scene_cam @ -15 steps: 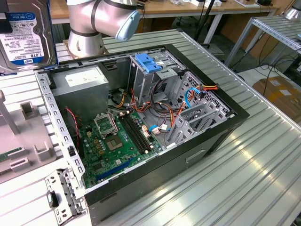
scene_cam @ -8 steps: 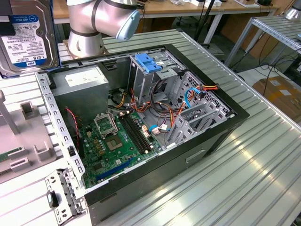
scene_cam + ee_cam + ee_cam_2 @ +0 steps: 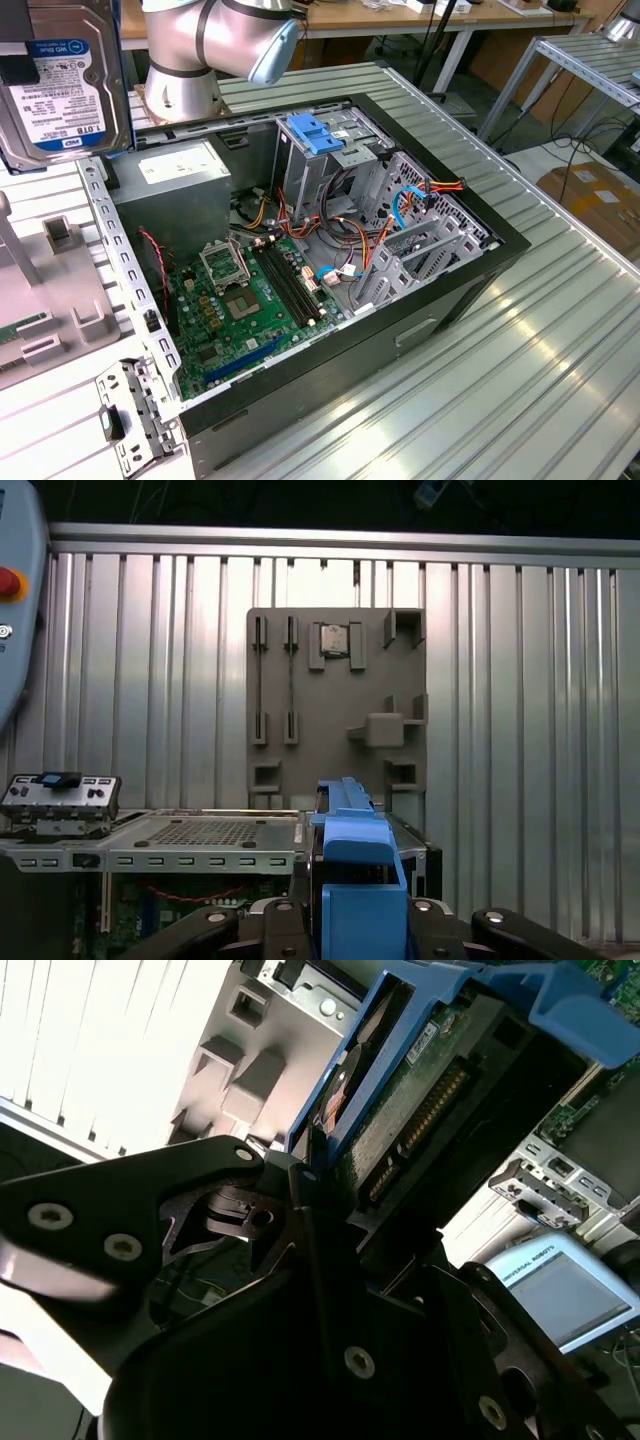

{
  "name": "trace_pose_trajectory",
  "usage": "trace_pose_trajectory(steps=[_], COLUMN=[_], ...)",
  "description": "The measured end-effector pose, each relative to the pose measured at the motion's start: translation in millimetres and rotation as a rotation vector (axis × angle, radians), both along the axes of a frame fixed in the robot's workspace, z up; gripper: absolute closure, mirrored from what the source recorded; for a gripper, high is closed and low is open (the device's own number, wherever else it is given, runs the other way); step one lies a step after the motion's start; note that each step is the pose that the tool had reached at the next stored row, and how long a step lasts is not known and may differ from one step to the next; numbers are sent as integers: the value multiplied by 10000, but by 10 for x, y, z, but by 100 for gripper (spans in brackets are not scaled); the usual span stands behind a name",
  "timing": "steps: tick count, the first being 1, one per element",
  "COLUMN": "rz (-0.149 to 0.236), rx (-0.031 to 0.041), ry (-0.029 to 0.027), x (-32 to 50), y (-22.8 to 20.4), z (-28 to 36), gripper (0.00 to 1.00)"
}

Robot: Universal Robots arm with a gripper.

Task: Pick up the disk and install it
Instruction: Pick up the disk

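Note:
The disk (image 3: 62,88), grey metal with a white and blue label, hangs in the air at the exterior view's upper left, above the table beside the open computer case (image 3: 300,270). In the second wrist view my gripper (image 3: 308,1175) is shut on the disk (image 3: 420,1090), its black fingers (image 3: 200,1210) clamping the end of the bright blue carrier rail. The first wrist view shows the blue rail (image 3: 355,880) standing up between the black fingers (image 3: 215,928). The rest of the disk is hidden there.
Inside the case a metal drive cage carries a light-blue latch piece (image 3: 318,133). A second cage (image 3: 425,240), loose cables, the motherboard (image 3: 240,300) and a grey power-supply box (image 3: 178,185) are also inside. A grey fixture plate (image 3: 335,700) lies on the ribbed table.

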State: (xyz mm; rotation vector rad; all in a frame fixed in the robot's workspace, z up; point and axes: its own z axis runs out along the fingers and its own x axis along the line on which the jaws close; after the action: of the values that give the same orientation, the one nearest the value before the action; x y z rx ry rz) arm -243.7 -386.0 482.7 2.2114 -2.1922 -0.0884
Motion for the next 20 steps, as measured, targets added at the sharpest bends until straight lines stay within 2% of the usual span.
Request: trace_pose_trajectory(steps=[5,11,20], rz=[1,0,0], rx=[2,6,7], ry=[0,12,28], x=[18,105,226], y=[-91,-248,-327], z=[-2,-10,-14], gripper=[64,64,64])
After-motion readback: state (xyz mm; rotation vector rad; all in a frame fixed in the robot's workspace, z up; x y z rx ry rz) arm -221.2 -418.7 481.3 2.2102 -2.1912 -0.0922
